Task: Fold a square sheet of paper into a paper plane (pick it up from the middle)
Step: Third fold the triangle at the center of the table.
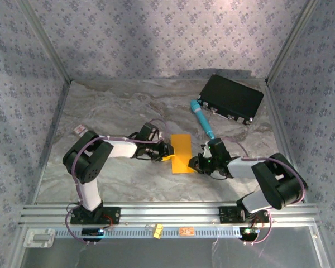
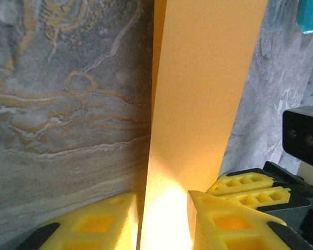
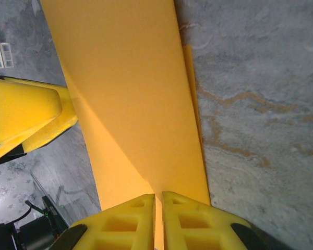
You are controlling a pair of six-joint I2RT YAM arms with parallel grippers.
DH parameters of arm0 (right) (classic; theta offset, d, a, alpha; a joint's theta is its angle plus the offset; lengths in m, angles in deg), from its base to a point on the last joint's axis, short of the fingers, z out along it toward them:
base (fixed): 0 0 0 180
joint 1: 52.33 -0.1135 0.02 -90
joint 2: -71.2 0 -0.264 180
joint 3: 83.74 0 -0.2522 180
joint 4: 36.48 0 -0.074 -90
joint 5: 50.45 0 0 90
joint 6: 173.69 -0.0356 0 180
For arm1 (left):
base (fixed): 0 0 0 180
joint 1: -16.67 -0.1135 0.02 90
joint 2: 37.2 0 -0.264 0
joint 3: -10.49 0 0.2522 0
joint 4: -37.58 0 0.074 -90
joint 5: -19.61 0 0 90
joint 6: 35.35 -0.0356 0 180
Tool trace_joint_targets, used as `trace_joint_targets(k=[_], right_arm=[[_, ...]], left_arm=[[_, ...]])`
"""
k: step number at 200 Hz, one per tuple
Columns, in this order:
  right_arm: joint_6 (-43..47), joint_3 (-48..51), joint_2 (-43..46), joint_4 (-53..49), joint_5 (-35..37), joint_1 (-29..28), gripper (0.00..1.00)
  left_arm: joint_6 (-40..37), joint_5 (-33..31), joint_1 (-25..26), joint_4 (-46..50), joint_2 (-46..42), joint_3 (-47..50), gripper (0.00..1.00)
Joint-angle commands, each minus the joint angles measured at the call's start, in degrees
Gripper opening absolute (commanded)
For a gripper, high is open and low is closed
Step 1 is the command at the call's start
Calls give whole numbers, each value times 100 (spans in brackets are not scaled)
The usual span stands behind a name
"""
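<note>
1. Your sheet of paper (image 1: pixel 182 152) is bright orange-yellow and plain. It shows as a long upright strip rather than a square, in the middle of the marbled desk (image 1: pixel 117 106), between the two arms.
2. In your right wrist view the sheet (image 3: pixel 125 94) is smooth, and a second layer peeks out along its right edge. In the left wrist view it (image 2: pixel 208 94) rises as a tall band that glows near the fingers.
3. A black box (image 1: pixel 231 99) lies at the back right of the desk. You cannot tell what it holds. A teal pen (image 1: pixel 201 118) lies just in front of it, apart from the sheet, and a small card (image 1: pixel 79 129) sits far left.
4. Your left arm is bent high at the elbow, its forearm reaching right to the sheet's left edge. Its pincer (image 1: pixel 167 152) (image 2: pixel 163 208) stands partly apart with paper filling the gap. You cannot tell whether it presses.
5. Your right arm is folded low, reaching left to the sheet's near right corner. Its pincer (image 1: pixel 196 163) (image 3: pixel 158 200) is pinched narrow on the paper's edge.
</note>
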Motion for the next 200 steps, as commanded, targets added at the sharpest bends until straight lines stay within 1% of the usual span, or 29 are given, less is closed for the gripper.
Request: trace_joint_targets(k=[1, 35, 128, 166, 186, 200], right_arm=[[-50, 81, -119, 8, 206, 20, 13], [-79, 82, -120, 39, 175, 17, 13], [-92, 93, -114, 50, 191, 24, 13], [-88, 93, -115, 39, 175, 26, 13], [-73, 93, -108, 82, 142, 24, 14], [-41, 71, -79, 126, 107, -15, 16]], left_arm=[[-11, 144, 33, -7, 151, -36, 29], [21, 164, 34, -59, 155, -9, 28], [172, 198, 36, -339, 120, 28, 23], [200, 154, 31, -362, 85, 37, 20], [184, 118, 33, -295, 43, 51, 14], [192, 68, 38, -252, -30, 85, 13]])
